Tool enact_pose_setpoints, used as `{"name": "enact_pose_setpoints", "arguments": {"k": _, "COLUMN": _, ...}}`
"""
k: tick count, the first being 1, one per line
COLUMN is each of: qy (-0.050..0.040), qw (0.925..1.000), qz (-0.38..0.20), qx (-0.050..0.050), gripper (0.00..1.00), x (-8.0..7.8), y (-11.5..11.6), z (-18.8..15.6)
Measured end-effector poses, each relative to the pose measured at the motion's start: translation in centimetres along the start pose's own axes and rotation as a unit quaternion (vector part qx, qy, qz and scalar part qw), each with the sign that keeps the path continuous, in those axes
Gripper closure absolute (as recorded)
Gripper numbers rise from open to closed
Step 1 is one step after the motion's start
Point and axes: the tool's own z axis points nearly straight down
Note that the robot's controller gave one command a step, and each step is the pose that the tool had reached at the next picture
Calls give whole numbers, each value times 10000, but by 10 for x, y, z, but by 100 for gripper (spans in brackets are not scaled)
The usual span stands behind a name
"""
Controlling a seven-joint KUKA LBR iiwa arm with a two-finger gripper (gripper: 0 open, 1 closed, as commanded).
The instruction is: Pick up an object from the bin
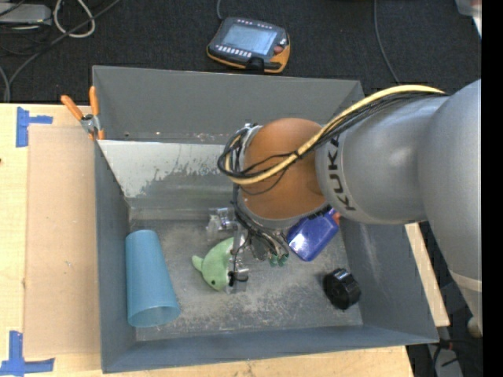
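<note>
My gripper (236,267) reaches down in the middle of the bin, its fingers right at the right side of a small green whale-shaped toy (212,265) lying on the bin floor. Whether the toy sits between the fingers I cannot make out. A blue block-like thing (312,236) lies just right of the gripper, partly under the arm's orange cover.
A light blue cup (149,280) lies on its side along the left wall. A black round cap (341,288) rests at the lower right. The arm and its orange cover hang over the bin's middle and right.
</note>
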Motion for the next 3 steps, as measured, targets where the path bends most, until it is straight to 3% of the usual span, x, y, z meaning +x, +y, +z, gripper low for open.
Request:
{"name": "enact_pose_setpoints", "arguments": {"k": 1, "qy": 111, "qw": 9998, "qz": 162, "qx": 25, "gripper": 0, "x": -3, "y": -8, "z": 43}}
{"name": "enact_pose_setpoints", "arguments": {"k": 2, "qy": 11, "qw": 9965, "qz": -833, "qx": 3, "gripper": 0, "x": -31, "y": -22, "z": 50}}
{"name": "enact_pose_setpoints", "arguments": {"k": 3, "qy": 113, "qw": 9999, "qz": 53, "qx": 19, "gripper": 100, "x": -5, "y": -9, "z": 44}}
